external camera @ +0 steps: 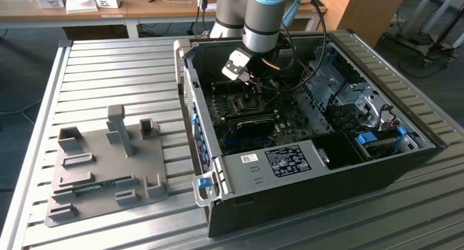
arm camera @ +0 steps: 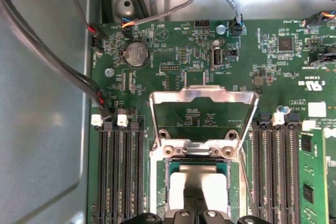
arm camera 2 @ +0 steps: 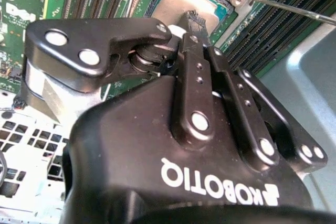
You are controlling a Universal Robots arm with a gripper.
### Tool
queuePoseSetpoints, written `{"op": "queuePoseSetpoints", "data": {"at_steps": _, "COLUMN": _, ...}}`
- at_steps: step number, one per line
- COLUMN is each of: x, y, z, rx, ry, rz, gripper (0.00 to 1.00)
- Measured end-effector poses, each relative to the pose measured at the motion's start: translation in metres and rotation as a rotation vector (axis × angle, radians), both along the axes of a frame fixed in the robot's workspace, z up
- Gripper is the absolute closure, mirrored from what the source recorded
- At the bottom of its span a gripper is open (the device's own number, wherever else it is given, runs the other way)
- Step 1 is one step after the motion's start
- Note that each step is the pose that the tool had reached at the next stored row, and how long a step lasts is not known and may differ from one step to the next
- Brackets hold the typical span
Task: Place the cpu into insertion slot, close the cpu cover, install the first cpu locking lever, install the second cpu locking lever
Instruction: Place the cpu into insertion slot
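The cpu (arm camera 2: 176, 3) lies flat in the socket of the green motherboard, its silvery top also seen in the first wrist view (arm camera: 176, 190). My gripper (arm camera 2: 193, 20) hangs just over it, fingers together with nothing between them; whether the tips touch the chip I cannot tell. The same gripper (arm camera: 196, 196) points down at the chip's middle. The cpu cover (arm camera: 203, 94) stands open, tilted back from its hinge beyond the socket. A thin locking lever (arm camera 2: 294, 9) sticks out beside the socket, unlatched. In the exterior view the gripper (external camera: 249, 79) is inside the open computer case (external camera: 217, 179).
Memory slots (arm camera: 118, 177) flank the socket on both sides. Grey cables (arm camera: 52, 61) run along the case wall near it. Drive bays and wiring (external camera: 348, 98) crowd the exterior view's right of the case. A grey fixture plate (external camera: 101, 168) sits on the slatted table (external camera: 108, 70).
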State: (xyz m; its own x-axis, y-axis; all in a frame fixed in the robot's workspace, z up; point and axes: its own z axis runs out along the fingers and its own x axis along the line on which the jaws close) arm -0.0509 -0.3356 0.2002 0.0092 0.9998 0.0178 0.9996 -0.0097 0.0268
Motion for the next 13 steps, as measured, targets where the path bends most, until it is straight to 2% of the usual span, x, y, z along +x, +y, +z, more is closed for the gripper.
{"op": "queuePoseSetpoints", "data": {"at_steps": 9, "x": 0.0000, "y": 0.0000, "z": -0.0016, "rx": 0.0002, "ry": -0.0002, "rz": 0.000, "gripper": 0.89}}
{"op": "queuePoseSetpoints", "data": {"at_steps": 12, "x": 0.0003, "y": 0.0004, "z": 0.0007, "rx": 0.0027, "ry": -0.0017, "rz": 0.000, "gripper": 0.89}}
{"op": "queuePoseSetpoints", "data": {"at_steps": 13, "x": 0.0002, "y": 0.0002, "z": 0.0029, "rx": 0.0010, "ry": -0.0007, "rz": 0.000, "gripper": 0.89}}
